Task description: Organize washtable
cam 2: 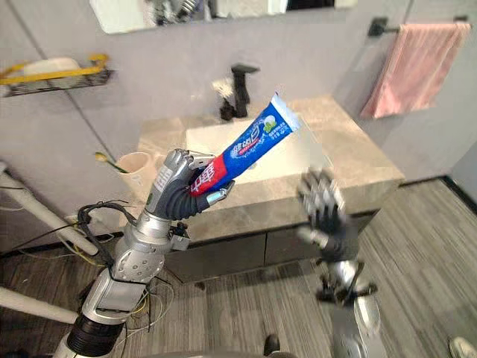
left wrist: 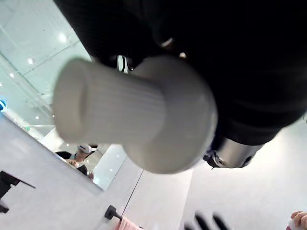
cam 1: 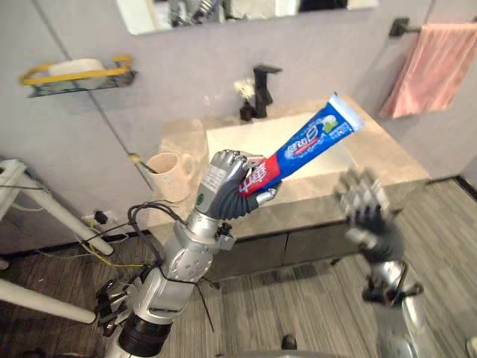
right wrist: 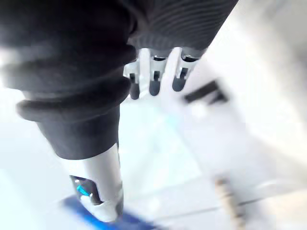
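Bright, even light, seemingly from ceiling spots; shadows soft.

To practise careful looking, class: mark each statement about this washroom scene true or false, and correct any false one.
1. The left hand has its fingers curled round the toothpaste tube. True.
2. The right hand grips the cup. False: its fingers are spread and hold nothing; the cup stands on the counter.
3. A pink towel hangs on the wall. True.
4. The faucet is silver. False: it is black.
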Robot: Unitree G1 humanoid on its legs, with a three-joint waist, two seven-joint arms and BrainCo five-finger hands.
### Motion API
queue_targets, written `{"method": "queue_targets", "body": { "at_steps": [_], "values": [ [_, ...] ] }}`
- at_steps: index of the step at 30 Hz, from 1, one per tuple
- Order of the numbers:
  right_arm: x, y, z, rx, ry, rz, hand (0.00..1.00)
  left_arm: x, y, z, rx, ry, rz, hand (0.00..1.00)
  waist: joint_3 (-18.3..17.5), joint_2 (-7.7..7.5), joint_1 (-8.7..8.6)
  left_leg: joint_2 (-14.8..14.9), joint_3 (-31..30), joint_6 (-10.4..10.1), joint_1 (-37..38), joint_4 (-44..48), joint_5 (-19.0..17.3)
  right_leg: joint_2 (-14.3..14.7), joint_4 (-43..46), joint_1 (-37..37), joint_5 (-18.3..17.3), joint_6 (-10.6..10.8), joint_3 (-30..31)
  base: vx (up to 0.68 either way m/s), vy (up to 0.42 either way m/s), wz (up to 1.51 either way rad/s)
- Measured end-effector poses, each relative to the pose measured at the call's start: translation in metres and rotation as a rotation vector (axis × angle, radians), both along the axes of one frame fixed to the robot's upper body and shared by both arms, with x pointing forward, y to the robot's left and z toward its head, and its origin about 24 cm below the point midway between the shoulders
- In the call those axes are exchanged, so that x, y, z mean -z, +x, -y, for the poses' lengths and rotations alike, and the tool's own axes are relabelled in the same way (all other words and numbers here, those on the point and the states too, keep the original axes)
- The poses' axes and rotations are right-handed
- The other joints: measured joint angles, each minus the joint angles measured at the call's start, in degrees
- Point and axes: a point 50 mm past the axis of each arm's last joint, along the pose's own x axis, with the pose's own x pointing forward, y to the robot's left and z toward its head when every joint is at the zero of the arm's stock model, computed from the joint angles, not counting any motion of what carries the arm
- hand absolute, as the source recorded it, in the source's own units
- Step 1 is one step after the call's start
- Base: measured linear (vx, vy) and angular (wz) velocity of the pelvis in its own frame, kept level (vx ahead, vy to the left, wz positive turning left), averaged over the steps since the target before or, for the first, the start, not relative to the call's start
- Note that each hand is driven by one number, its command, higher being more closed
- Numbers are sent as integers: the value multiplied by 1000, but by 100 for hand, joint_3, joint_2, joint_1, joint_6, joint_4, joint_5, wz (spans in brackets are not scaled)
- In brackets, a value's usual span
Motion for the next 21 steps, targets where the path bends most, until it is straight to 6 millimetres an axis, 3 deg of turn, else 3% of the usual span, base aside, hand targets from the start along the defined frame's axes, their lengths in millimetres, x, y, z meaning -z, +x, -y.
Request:
{"method": "queue_targets", "body": {
  "at_steps": [2, 10, 14, 21],
  "values": [
    [-10, 10, -3, 13, 40, 43, 0, 0, -1, 1, 17, -13, -8, 100, -31, -4, 38, -22, -23, -23, -4, 10, -15, -27, 0, 18, 0, 0, -23, -38, 29, 8],
    [-8, 28, -19, -50, 228, -12, 0, 13, 6, 10, 46, -26, -86, 100, -77, 0, -3, -84, 115, -17, 47, -32, 21, -72, 24, 4, 73, 10, 80, 28, 34, -10],
    [-13, 34, -28, -111, 272, 2, 0, 13, 6, 13, 58, -34, -87, 100, -81, -8, 3, -90, 96, -15, 87, -65, 21, -72, 27, 43, 90, 4, 60, 46, 25, 3],
    [-3, 43, -56, -318, 387, -94, 0, 25, 13, 24, 95, -17, -152, 100, -102, -52, 62, -148, 43, 22, 148, -80, -2, -102, 26, 135, 74, 38, 36, 1, 22, 5]
  ]
}}
